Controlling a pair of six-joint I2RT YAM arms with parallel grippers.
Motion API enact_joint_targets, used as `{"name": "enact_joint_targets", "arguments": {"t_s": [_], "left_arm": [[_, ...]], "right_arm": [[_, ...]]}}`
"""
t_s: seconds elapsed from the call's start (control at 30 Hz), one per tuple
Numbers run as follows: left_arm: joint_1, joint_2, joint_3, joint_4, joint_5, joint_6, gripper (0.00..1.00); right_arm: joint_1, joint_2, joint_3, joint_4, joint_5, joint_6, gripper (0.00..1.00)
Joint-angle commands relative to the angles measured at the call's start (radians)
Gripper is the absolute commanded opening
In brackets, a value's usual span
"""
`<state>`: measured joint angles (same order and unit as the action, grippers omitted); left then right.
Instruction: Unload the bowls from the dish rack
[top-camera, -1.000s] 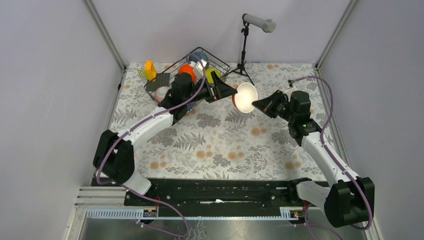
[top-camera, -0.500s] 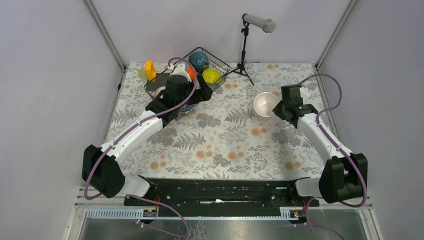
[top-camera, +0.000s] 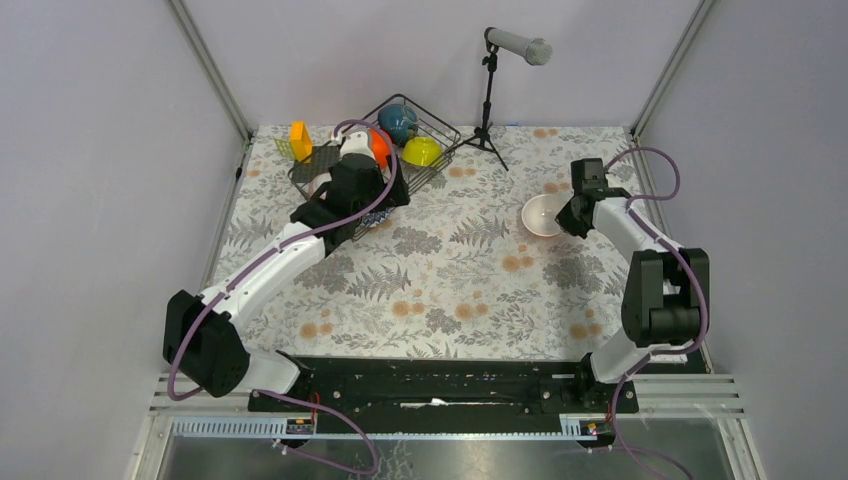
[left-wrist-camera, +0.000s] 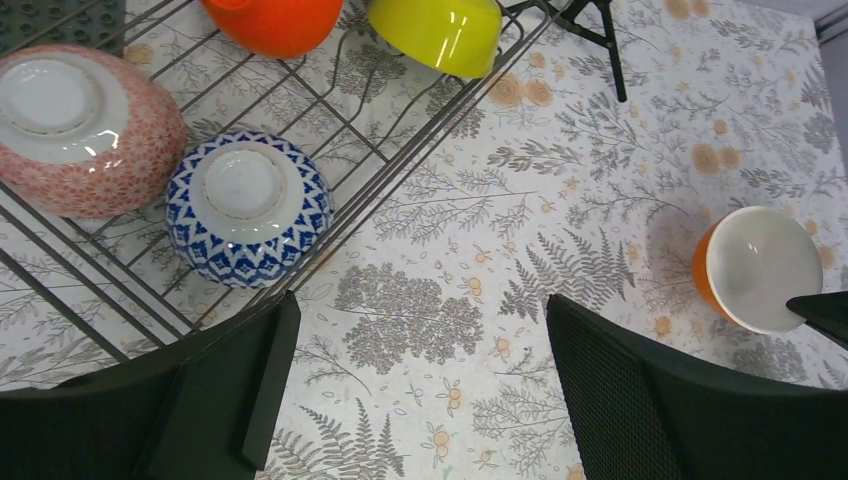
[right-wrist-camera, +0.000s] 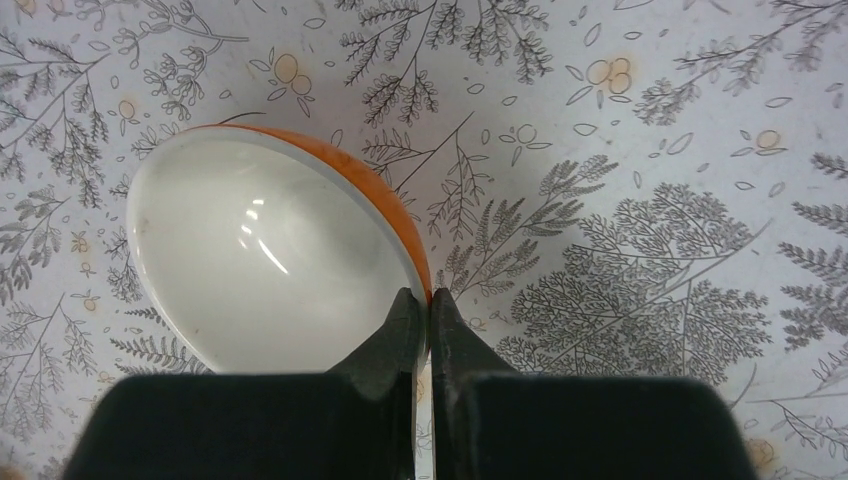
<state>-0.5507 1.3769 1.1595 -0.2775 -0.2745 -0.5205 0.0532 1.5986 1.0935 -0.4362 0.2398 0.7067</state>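
Observation:
The dark wire dish rack stands at the back left. It holds a teal bowl, a yellow-green bowl, an orange bowl, a pink speckled bowl and a blue-and-white bowl, the last two upside down. My left gripper is open and empty above the cloth just outside the rack's near edge. My right gripper is shut on the rim of a second orange bowl with a white inside. That bowl is down at the cloth on the right, slightly tilted.
A microphone on a tripod stands right of the rack; one leg reaches the cloth near the yellow-green bowl. A yellow-orange block lies left of the rack and a flat dark square plate in its left end. Grey walls enclose the table.
A second ago only the right gripper held the orange bowl mid-table, the left already open beside it. The left swung back to the rack. The right carried the bowl right and lowered it to the cloth.

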Motion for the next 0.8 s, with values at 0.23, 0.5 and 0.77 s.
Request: {"name": "enact_joint_targets", "arguments": {"t_s": [0.23, 0.5, 0.77], "left_arm": [[0.001, 0.021, 0.045, 0.014, -0.117, 0.088, 0.99], [0.001, 0.110, 0.138, 0.010, -0.256, 0.164, 0.99], [0.002, 0.244, 0.256, 0.001, -0.370, 0.204, 0.99]], "right_arm": [[-0.021, 0.078, 0.077, 0.058, -0.103, -0.038, 0.09], [-0.026, 0.070, 0.053, 0.077, -0.118, -0.045, 0.19], [-0.030, 0.039, 0.030, 0.085, -0.121, -0.075, 0.30]]}}
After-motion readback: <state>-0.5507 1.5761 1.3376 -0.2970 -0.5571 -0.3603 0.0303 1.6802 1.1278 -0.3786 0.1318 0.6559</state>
